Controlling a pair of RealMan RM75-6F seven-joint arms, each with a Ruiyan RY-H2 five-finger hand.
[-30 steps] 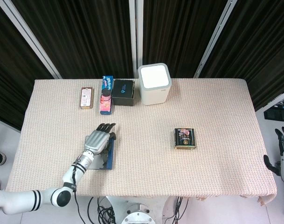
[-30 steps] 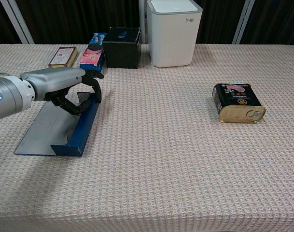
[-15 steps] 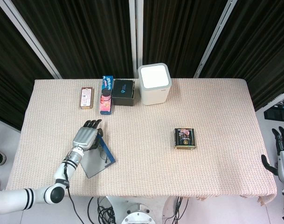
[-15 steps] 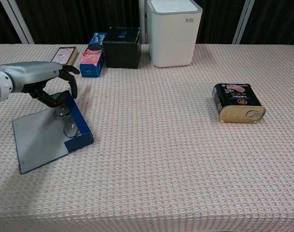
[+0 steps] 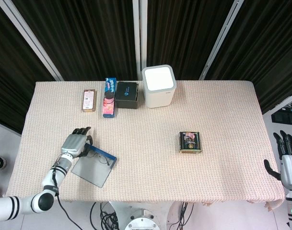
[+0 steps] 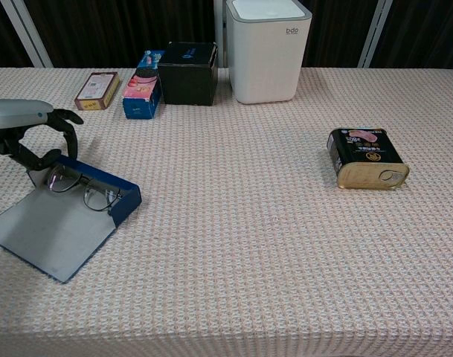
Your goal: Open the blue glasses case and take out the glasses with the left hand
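The blue glasses case [image 6: 116,199] [image 5: 94,166] lies open near the table's front left, its grey lid [image 6: 46,232] flat toward the front edge. The thin-framed glasses [image 6: 82,187] [image 5: 100,157] lie inside along the blue half. My left hand [image 6: 24,132] [image 5: 75,143] is at the case's far-left end, its fingers curled down over that end and gripping it just beside the glasses. I cannot tell whether they touch the glasses. My right hand [image 5: 287,164] hangs off the table's right side, fingers spread and holding nothing.
A black and gold tin [image 6: 366,158] lies at mid right. Along the back stand a white bin [image 6: 267,50], a black box [image 6: 187,72], a blue and pink box [image 6: 142,94] and a small brown box [image 6: 97,89].
My left hand moved left, dragging the case's end with it. The case swung round and slid left, and the glasses now show inside it. The right hand barely moved.
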